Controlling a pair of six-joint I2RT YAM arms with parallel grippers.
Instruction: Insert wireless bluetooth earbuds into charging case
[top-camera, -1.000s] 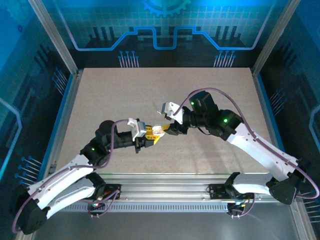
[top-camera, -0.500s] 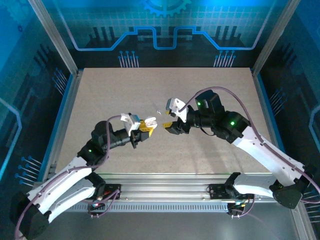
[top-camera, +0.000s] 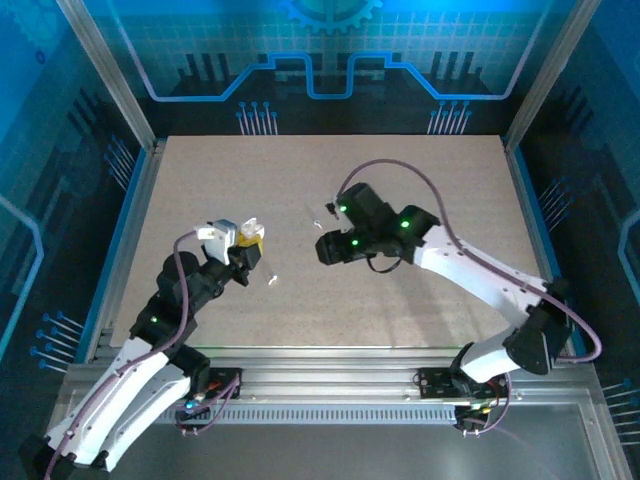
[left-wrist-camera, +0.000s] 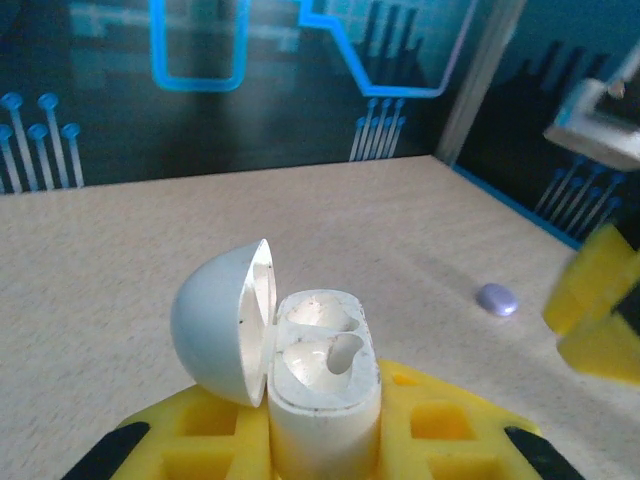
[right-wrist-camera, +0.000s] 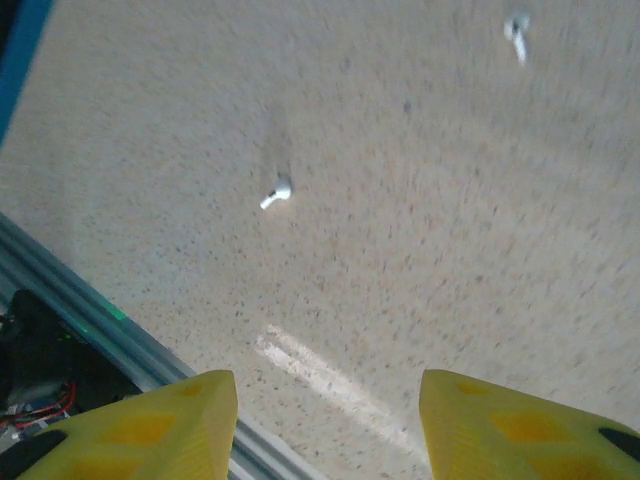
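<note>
My left gripper (top-camera: 250, 236) (left-wrist-camera: 320, 425) is shut on the charging case (left-wrist-camera: 322, 385), held upright between its yellow pads above the table's left half. The case's round lid (left-wrist-camera: 222, 322) is swung open to the left, and its sockets face up. One earbud (top-camera: 271, 281) (right-wrist-camera: 277, 192) lies on the table just right of the left arm. Another earbud (top-camera: 317, 224) (right-wrist-camera: 516, 30) lies farther back, and shows as a small white bud at the top of the right wrist view. My right gripper (top-camera: 330, 250) (right-wrist-camera: 328, 385) hovers open over the table's middle, with nothing between its fingers.
The speckled beige table (top-camera: 420, 170) is walled by blue panels at the back and sides. An aluminium rail (top-camera: 330, 365) (right-wrist-camera: 70, 275) runs along the near edge by the arm bases. In the left wrist view the right gripper's yellow fingers (left-wrist-camera: 598, 300) show at the far right.
The two grippers, close together at mid-table a second ago, have parted. The left arm drew back to the left with the case. The right arm came lower and pointed down.
</note>
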